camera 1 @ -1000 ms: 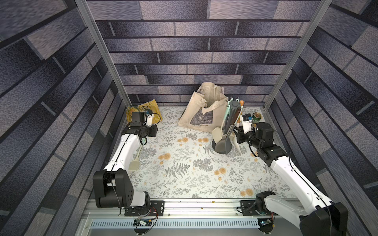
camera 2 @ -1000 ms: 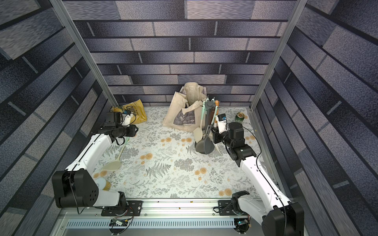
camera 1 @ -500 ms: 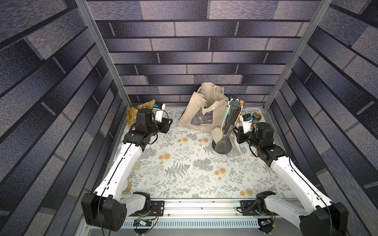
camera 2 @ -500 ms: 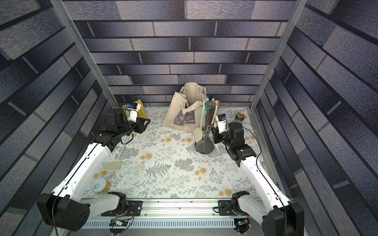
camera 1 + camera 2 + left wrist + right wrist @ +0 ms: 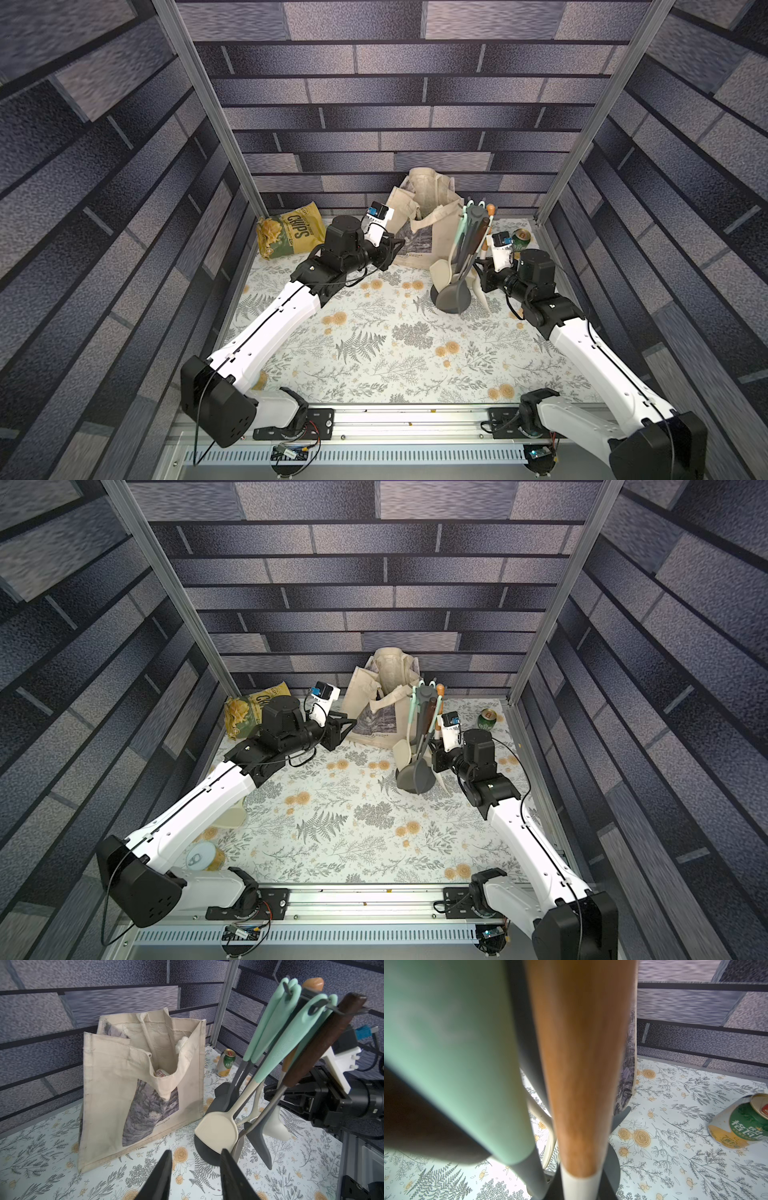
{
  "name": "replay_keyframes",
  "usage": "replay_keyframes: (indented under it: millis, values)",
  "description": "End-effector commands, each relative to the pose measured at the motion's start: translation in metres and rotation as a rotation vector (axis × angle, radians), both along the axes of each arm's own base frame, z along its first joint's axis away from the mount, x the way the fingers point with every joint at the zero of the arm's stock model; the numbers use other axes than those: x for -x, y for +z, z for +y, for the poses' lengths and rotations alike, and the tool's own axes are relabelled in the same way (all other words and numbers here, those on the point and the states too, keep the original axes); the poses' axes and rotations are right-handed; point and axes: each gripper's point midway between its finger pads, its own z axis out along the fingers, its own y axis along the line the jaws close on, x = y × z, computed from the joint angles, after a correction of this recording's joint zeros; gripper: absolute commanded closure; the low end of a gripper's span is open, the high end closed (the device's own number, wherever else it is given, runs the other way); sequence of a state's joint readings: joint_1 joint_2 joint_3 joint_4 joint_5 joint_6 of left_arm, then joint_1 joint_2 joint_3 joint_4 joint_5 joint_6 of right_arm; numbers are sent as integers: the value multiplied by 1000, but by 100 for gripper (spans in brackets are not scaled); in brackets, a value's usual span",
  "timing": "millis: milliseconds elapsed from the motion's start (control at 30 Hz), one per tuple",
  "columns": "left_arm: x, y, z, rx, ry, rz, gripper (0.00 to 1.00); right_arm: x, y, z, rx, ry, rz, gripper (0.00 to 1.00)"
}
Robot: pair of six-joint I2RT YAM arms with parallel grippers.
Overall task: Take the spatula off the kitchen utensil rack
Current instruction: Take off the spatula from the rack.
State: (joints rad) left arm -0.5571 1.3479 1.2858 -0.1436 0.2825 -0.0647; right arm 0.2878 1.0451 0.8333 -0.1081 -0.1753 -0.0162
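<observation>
Left gripper (image 5: 196, 1151), fingers (image 5: 164, 1174) released and empty, swings from the laid-down spatula (image 5: 232, 814) back toward the kitchen utensil rack (image 5: 205, 1157), likely another pick; right gripper (image 5: 484, 276) clenched there.

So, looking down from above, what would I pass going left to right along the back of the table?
First the chips bag → tote bag → rack → can.

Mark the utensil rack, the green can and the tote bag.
kitchen utensil rack (image 5: 207, 1158): left wrist view, disc base.
green can (image 5: 226, 1064): left wrist view, label.
tote bag (image 5: 108, 1088): left wrist view, front panel.
</observation>
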Motion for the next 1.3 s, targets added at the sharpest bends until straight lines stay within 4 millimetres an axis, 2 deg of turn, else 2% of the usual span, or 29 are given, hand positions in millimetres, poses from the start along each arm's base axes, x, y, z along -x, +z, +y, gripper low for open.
replay_keyframes:
  millis: [0,267,500,867,1133,1267]
  values:
    - [-5,32,-7,55,3,-81,59,5,-16,3,16,9,51,90]
    - [-4,28,-33,93,-62,-68,60,2,-20,4,24,13,63,91]
    - [-8,33,-43,231,-119,-64,61,2,-18,5,20,16,62,91]
    - [-19,15,-60,215,-135,-90,60,3,-13,8,10,26,65,91]
    - [-16,9,-98,189,-227,-117,60,4,-15,7,20,23,74,91]
    - [-13,9,-109,175,-247,-130,60,4,-14,7,25,23,74,91]
